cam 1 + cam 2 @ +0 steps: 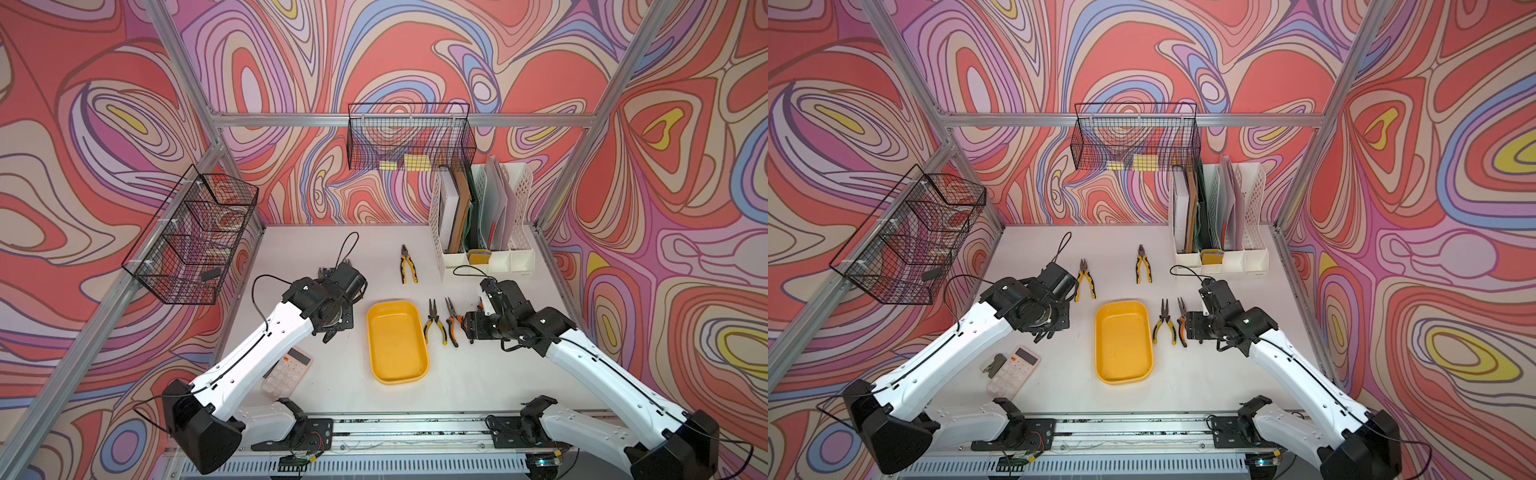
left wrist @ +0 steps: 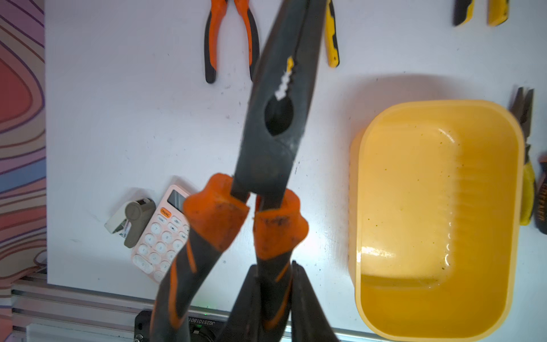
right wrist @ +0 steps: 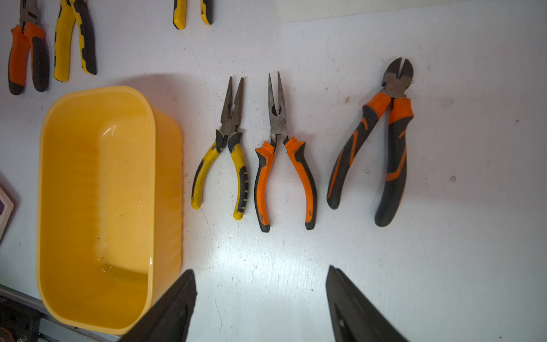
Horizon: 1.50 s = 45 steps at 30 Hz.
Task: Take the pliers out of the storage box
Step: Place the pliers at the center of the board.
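Pinching one handle of the long-nosed orange-and-black pliers (image 2: 266, 165), your left gripper (image 2: 273, 275) has its fingers (image 2: 307, 299) pressed in on that handle alone. The other handle hangs free beside them, and the nose points out over the table (image 2: 118, 118). Whether the nose touches the table you cannot tell. Your right gripper (image 3: 260, 278) is spread wide above the tabletop, close to the storage box (image 1: 397, 340).

For writing, you can read "ON/AC" on the orange key of the calculator (image 2: 161, 234). A small grey-and-white object (image 2: 133, 219) lies against it. On a black block at the rail (image 2: 142, 325) a printed code starts "JG2510"; the rest runs behind the held handle. Marks on the plier handles are too small to read.

The storage box is yellow and sits mid-table between your two arms; its floor shows only dark specks and glare. On its right side three tools lie side by side on the table:
- the yellow needle-nosed pair (image 3: 228, 124), nearest the box
- the orange needle-nosed pair (image 3: 277, 123)
- the orange cutters (image 3: 395, 86), set further off

Beyond the box lie the orange blunt pair (image 3: 20, 50) and a yellow blunt pair (image 3: 63, 44) just beside it. Another yellow pair (image 1: 1142, 254) lies further along toward the file rack (image 1: 521, 187).

That rack holds upright folders and sheets (image 1: 457, 208). The back wire basket (image 1: 411, 137) holds yellow note pads (image 1: 413, 162). The contents of the side wire basket (image 1: 191, 237) are hard to make out.
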Motion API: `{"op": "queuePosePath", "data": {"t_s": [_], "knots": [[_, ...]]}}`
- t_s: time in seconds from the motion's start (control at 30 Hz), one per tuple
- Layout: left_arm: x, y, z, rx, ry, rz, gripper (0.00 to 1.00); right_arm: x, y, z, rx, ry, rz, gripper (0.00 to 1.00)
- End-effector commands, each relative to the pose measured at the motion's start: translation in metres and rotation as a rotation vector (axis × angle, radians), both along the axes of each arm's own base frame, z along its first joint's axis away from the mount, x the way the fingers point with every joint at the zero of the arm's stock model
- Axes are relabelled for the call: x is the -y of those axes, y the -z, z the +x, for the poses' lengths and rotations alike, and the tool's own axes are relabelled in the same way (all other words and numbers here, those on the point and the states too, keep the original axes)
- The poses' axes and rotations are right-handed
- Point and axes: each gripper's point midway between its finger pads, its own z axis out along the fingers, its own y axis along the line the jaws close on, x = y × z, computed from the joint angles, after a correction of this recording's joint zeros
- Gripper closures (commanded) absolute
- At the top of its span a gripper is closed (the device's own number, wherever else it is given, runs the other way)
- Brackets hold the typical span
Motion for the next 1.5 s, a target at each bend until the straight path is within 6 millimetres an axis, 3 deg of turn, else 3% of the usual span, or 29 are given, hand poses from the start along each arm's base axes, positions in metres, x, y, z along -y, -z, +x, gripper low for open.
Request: {"op": "queuePosePath", "data": {"t_s": [0.0, 0.27, 0.73, 1.47], "knots": [[0.015, 0.024, -0.006, -0.037, -0.042, -0.105, 1.00, 0.000, 0.000, 0.001, 0.007, 0.002, 0.004, 0.27], [0.016, 0.071, -0.021, -0.092, -0.112, -0.158, 1.00, -0.001, 0.001, 0.000, 0.001, -0.002, 0.006, 0.27], [0.027, 0.115, -0.011, -0.166, -0.174, -0.230, 1.00, -0.001, 0.004, 0.001, -0.008, -0.001, 0.002, 0.27], [0.025, 0.149, 0.008, -0.223, -0.211, -0.211, 1.00, 0.000, 0.006, 0.001, -0.015, 0.002, -0.006, 0.26]]}}
